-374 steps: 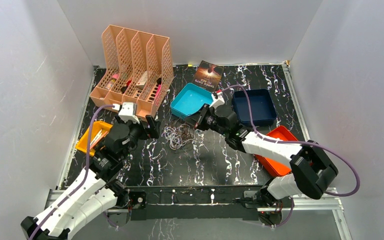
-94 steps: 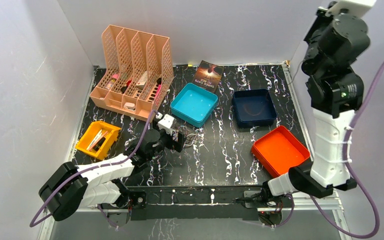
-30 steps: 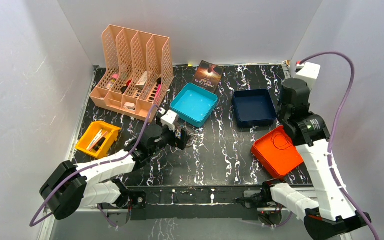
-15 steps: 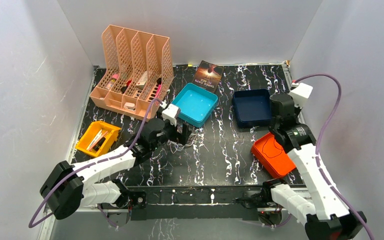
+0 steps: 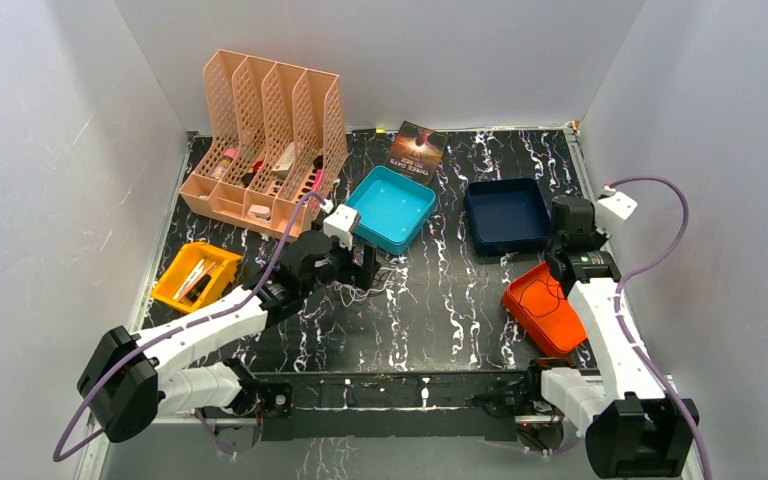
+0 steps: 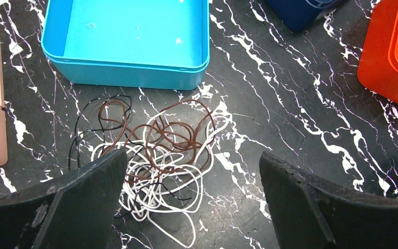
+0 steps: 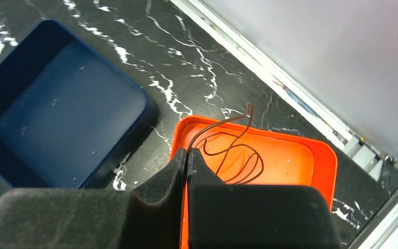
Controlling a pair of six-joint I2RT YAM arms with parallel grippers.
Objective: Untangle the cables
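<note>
A tangle of brown, white and black cables point(image 6: 153, 155) lies on the black marbled table just in front of the teal tray point(image 6: 129, 78). My left gripper point(image 6: 193, 155) is open and hovers over it, one finger on each side, holding nothing. The tangle also shows in the top view point(image 5: 372, 284) below the left gripper point(image 5: 365, 265). My right gripper point(image 7: 187, 151) is shut on one end of a thin dark brown cable point(image 7: 238, 155). The rest of that cable lies coiled in the orange tray point(image 7: 300, 166). In the top view the right gripper point(image 5: 558, 268) is at that tray's point(image 5: 535, 305) far edge.
A navy tray point(image 5: 505, 215) stands left of my right gripper and shows in the right wrist view point(image 7: 67, 114). A peach file organizer point(image 5: 265, 140) stands at the back left, a yellow bin point(image 5: 195, 275) at the left, a small book point(image 5: 418, 150) at the back. The right wall is close.
My right arm has come down from high up to the orange tray, laying the brown cable in it. My left gripper has shifted slightly over the tangle and stays open.
</note>
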